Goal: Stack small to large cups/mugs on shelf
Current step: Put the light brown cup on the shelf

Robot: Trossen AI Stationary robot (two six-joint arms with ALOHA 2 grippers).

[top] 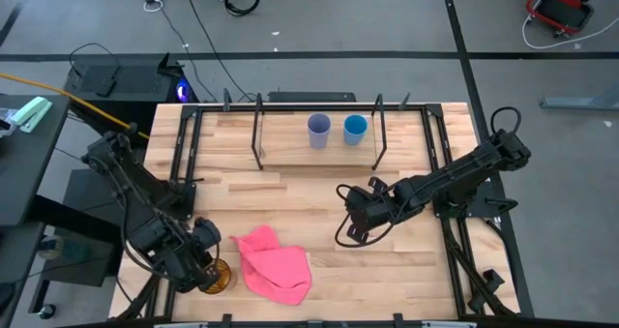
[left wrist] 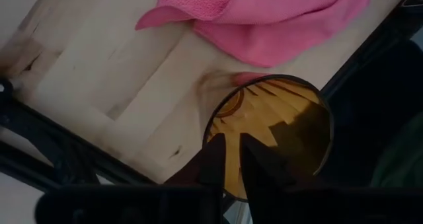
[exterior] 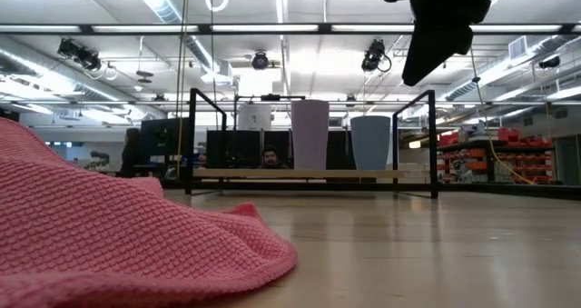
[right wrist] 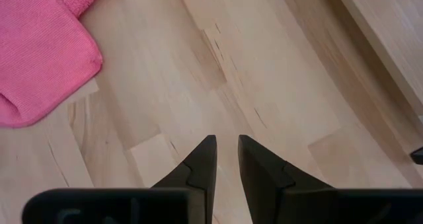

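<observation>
The amber-brown translucent cup stands open end up at the table's near left corner, next to a pink cloth. My left gripper is slightly open just above it; it also shows in the left wrist view. The lavender cup and the blue cup stand upright side by side on the shelf's top at the far middle. My right gripper is part open and empty above the table's middle. My left gripper does not hold the amber cup's rim. Both fingers are above the cup's open end. The fingers point down from above. Whether the cup's base is on the table, I cannot tell.
The pink cloth lies crumpled at the near middle, right of the amber cup. The shelf's black legs stand at both ends of its top. Bare wood lies between the shelf and the cloth.
</observation>
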